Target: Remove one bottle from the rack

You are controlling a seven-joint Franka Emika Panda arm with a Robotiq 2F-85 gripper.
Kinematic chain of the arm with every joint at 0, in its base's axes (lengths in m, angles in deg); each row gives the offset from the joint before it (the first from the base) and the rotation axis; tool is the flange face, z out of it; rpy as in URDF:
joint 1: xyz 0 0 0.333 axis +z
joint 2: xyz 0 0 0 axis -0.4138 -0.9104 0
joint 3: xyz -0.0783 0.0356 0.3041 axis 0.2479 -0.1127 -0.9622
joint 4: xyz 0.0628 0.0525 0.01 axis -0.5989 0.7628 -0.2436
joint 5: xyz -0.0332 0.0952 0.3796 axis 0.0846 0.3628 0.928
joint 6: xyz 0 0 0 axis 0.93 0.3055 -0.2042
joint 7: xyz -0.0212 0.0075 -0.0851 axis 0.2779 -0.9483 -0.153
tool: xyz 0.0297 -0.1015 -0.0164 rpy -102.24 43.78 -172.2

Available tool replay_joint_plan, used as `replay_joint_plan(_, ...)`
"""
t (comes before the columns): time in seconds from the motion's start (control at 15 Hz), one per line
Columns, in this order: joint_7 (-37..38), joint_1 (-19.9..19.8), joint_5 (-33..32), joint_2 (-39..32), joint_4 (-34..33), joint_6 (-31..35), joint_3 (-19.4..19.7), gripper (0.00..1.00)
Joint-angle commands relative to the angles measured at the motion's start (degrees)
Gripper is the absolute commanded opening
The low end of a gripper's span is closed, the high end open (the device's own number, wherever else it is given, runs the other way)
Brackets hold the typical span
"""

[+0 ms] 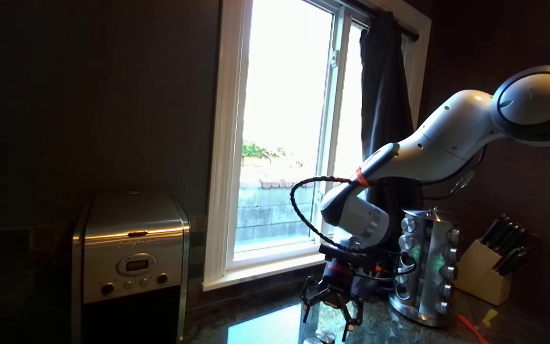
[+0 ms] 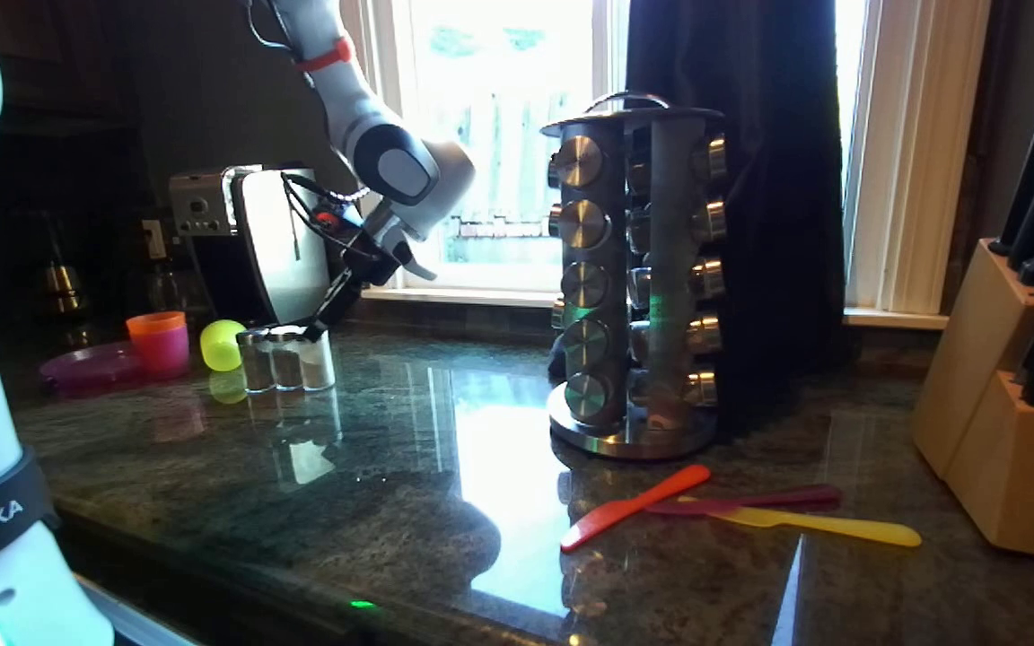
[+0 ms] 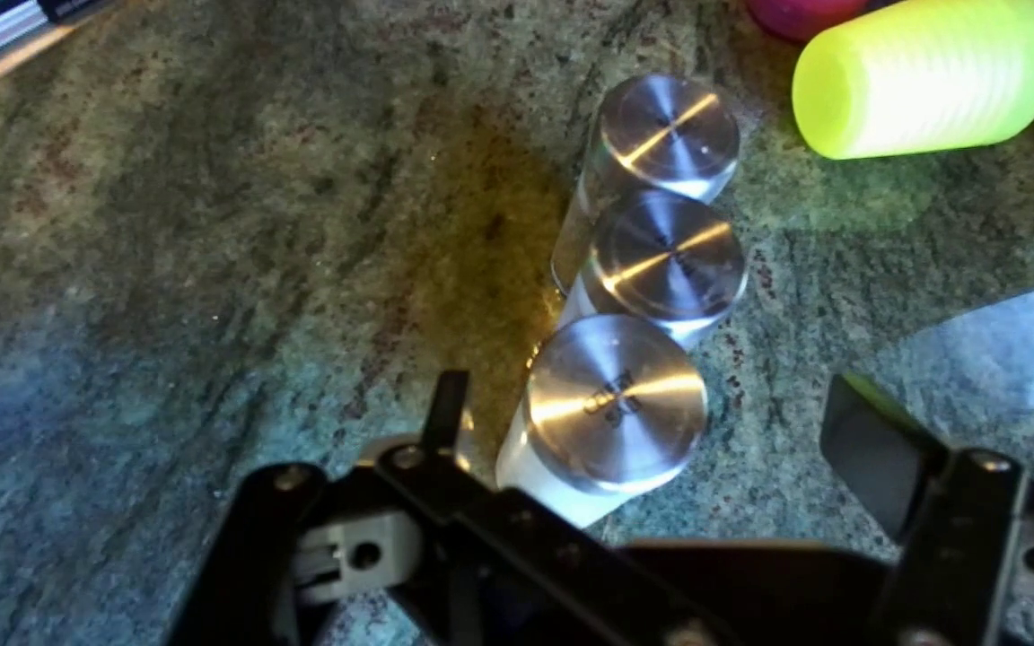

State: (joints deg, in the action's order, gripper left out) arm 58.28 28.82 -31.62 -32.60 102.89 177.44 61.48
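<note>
The rack is a shiny metal stand on the counter, in both exterior views (image 1: 438,267) (image 2: 671,242). It holds stacked bottles with round silver lids, such as a lidded bottle (image 2: 584,224). Three similar bottles stand upright in a row on the counter, apart from the rack. The nearest, whitish bottle (image 3: 616,404) shows in the wrist view, with a middle bottle (image 3: 668,256) and a far bottle (image 3: 670,135) behind it. My gripper (image 3: 649,401) is open and empty above this row, its fingers on either side of the nearest bottle. It also shows in an exterior view (image 1: 326,326), away from the rack.
A yellow-green cup (image 3: 925,81) lies beside the row. Pink and orange cups (image 2: 159,345) and a purple plate (image 2: 91,366) are farther off. A silver appliance (image 1: 132,267), a knife block (image 1: 482,272) and plastic knives, including a red knife (image 2: 634,509), are on the counter.
</note>
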Motion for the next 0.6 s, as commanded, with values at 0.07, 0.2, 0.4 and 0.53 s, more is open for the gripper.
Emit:
replay_joint_plan(0.07, 5.02, 3.87, -12.27, 15.71, 10.18, 0.77, -0.93, 1.00)
replay_joint_plan(0.2, 6.99, 4.45, -17.91, 21.95, 12.61, -0.18, -2.63, 1.00)
replay_joint_plan(0.4, 8.40, 4.33, -25.64, 31.92, 15.00, -4.31, -5.45, 1.00)
replay_joint_plan(0.53, 7.80, 3.88, -29.94, 38.58, 15.61, -8.49, -7.17, 1.00)
